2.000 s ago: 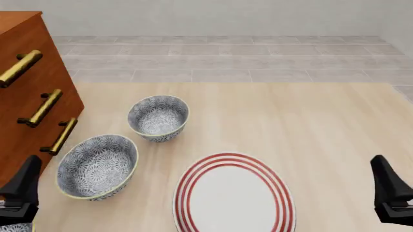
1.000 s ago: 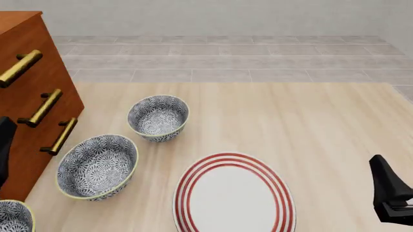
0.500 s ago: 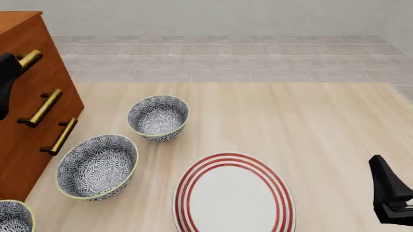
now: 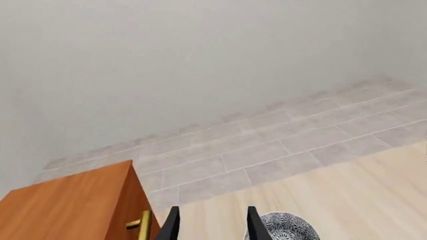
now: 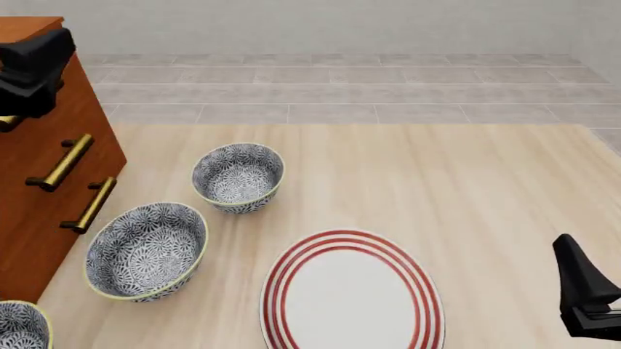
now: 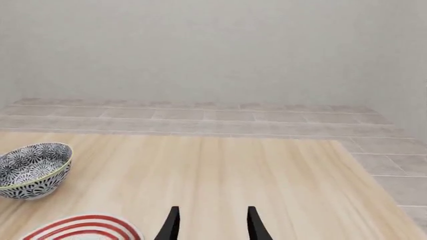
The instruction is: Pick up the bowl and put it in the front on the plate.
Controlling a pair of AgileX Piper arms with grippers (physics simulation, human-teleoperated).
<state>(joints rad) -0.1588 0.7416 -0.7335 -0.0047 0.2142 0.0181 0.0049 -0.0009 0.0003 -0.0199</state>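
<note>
Three blue-and-white floral bowls stand left of centre on the table: a far bowl, a larger-looking middle bowl, and a third bowl cut off at the near left corner. The white plate with red rings lies near the front edge, with nothing on it. My left gripper hangs high at the far left by the cabinet top, well away from any bowl. Its wrist view shows the left gripper open and empty, with a bowl's rim below. My right gripper sits low at the right. In its wrist view the right gripper is open and empty.
A wooden cabinet with brass handles stands along the table's left side, close to the bowls. The right wrist view shows the far bowl and the plate's edge. Tiled floor and a wall lie beyond the table.
My left gripper rose from the near left corner up along the cabinet front to its top, uncovering the third bowl. The right gripper, bowls and plate stayed in place.
</note>
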